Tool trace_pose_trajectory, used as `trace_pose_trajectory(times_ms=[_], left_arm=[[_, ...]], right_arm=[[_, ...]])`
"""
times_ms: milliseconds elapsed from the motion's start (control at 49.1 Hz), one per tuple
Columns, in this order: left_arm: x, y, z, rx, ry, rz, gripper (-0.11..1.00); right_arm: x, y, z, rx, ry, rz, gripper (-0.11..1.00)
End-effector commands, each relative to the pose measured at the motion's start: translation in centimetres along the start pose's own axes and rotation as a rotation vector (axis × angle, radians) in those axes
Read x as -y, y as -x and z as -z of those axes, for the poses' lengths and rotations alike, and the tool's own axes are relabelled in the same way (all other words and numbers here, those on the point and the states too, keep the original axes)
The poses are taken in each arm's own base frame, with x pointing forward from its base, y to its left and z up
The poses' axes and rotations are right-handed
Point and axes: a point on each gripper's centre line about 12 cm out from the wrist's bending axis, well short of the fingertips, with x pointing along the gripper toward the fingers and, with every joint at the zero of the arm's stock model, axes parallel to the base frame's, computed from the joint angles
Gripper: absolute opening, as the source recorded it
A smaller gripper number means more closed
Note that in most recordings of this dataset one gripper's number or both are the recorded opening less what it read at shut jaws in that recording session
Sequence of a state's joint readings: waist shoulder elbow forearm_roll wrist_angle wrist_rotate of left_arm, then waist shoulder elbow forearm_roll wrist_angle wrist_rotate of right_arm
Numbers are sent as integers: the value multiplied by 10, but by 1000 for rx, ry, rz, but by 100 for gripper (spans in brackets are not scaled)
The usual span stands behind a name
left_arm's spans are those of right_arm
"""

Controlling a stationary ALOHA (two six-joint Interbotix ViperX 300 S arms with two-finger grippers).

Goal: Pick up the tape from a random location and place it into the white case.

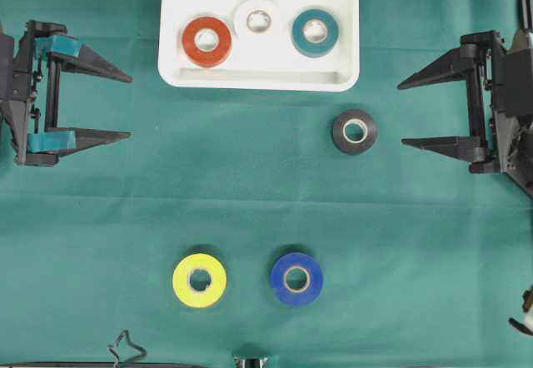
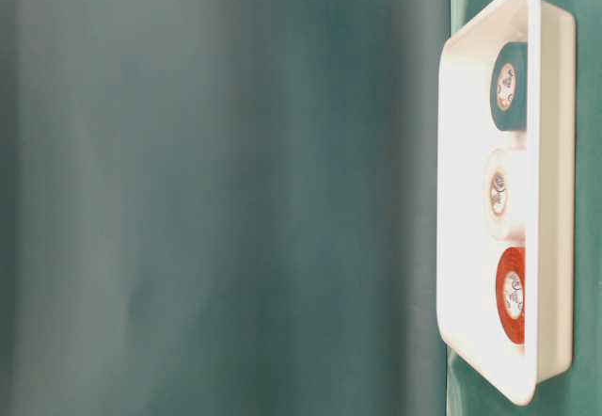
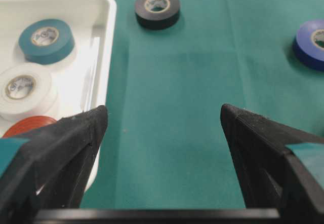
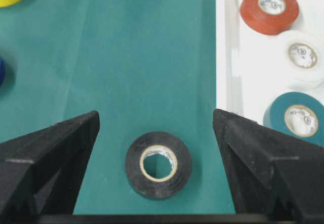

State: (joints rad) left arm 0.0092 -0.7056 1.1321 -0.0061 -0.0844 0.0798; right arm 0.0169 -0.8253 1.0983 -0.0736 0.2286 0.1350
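Observation:
The white case [image 1: 250,79] lies at the top centre and holds a red roll [image 1: 193,42], a white roll [image 1: 243,20] and a teal roll [image 1: 300,33]. On the green cloth lie a black tape [image 1: 340,131] just below the case's right corner, a yellow tape [image 1: 183,280] and a blue tape [image 1: 279,279] near the front. My left gripper [image 1: 131,106] stands open at the left, beside the case [image 3: 109,41], with nothing between its fingers. My right gripper [image 1: 400,114] is open at the right, the black tape [image 4: 134,165] on the cloth just ahead of its fingers.
Green cloth covers the whole table. A small metal clip [image 1: 125,351] lies at the front edge. The table-level view shows only the case [image 2: 555,200] with its three rolls against a green backdrop.

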Motion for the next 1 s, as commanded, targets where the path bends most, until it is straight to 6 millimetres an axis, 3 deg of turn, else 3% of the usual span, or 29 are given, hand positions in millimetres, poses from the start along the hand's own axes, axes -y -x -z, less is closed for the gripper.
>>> trace_pose_trajectory(times_ms=[0,346,978], left_arm=[[-1,0,-7,29,3,-2,95],[-2,-3,-21,54,2,-4,95],[-3,-28,-40,54,2,-4,95]], right_arm=[[0,2,-12,34,2,-1,86],[-1,3,-22,74,5,-4,86],[-2,-9,-38,141,27,-10,86]])
